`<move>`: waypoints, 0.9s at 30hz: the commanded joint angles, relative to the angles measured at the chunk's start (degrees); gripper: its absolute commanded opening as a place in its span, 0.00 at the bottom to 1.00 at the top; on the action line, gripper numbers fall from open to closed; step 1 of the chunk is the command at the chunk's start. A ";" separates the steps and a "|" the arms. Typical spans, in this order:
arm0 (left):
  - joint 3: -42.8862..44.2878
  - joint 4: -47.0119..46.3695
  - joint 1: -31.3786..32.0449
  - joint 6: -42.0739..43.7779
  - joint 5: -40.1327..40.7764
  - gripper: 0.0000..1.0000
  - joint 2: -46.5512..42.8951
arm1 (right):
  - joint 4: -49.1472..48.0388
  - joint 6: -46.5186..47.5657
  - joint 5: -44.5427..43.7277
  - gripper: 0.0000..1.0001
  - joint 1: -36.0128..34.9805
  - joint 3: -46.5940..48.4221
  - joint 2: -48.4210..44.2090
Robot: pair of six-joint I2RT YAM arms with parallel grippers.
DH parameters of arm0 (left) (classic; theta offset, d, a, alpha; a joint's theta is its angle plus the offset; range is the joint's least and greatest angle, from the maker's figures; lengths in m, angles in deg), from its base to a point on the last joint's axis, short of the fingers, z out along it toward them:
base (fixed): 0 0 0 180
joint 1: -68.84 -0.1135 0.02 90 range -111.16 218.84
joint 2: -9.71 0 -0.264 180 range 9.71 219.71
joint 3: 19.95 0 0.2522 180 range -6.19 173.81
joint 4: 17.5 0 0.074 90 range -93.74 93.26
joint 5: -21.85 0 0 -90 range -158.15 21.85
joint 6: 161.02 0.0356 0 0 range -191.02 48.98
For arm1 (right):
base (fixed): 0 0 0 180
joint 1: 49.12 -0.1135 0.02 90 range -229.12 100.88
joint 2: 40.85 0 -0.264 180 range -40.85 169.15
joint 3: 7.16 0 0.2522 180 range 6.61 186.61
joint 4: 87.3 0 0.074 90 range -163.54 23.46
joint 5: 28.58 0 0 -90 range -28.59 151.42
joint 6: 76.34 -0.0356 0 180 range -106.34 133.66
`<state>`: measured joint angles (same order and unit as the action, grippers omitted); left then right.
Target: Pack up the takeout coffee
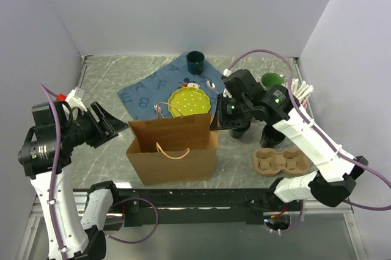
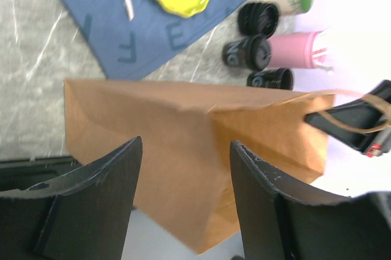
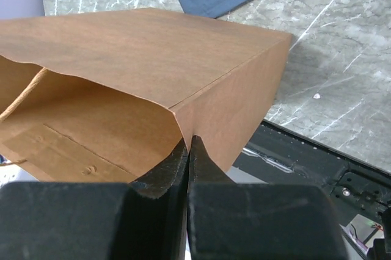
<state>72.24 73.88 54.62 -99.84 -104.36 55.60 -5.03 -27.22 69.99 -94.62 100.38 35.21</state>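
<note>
Black, lidded takeout coffee cups [image 2: 247, 52], three in number, stand upright on the counter [image 1: 110, 83] just right of the one brown paper bag [image 1: 171, 156], close under my right arm. My right claw [image 3: 189, 144], the nearer one, is closed on the bag's right rim corner. My left claw [image 2: 185, 145] hangs open at the bag's left side, with the bag between it and the cups. One pulp carrier [image 1: 281, 161] lies near the cups, on my side of them.
</note>
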 commanded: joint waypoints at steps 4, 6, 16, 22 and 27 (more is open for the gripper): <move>4.10 -3.01 -0.11 -1.94 -1.76 0.65 -0.01 | -3.91 -1.92 -0.85 0.00 -0.30 2.03 -3.54; 4.09 -3.00 -0.20 -1.94 -1.59 0.65 0.17 | -4.79 -3.05 -0.76 0.00 -0.30 0.97 -4.16; 4.10 -3.18 -0.11 -2.47 -1.85 0.66 0.34 | -7.51 -6.22 -4.00 0.00 -0.12 -6.06 -7.85; 6.46 -0.99 -0.11 -1.42 2.71 0.66 1.57 | -6.90 -7.37 -6.11 0.00 0.06 -6.24 -8.64; 7.44 0.95 -0.11 -0.09 5.53 0.66 2.54 | -6.99 -8.51 -7.79 0.00 0.14 -6.59 -9.43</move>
<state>77.68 73.23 54.62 -101.02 -101.52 57.65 -10.01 -33.80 65.38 -94.62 93.96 28.17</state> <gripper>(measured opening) 0.660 0.008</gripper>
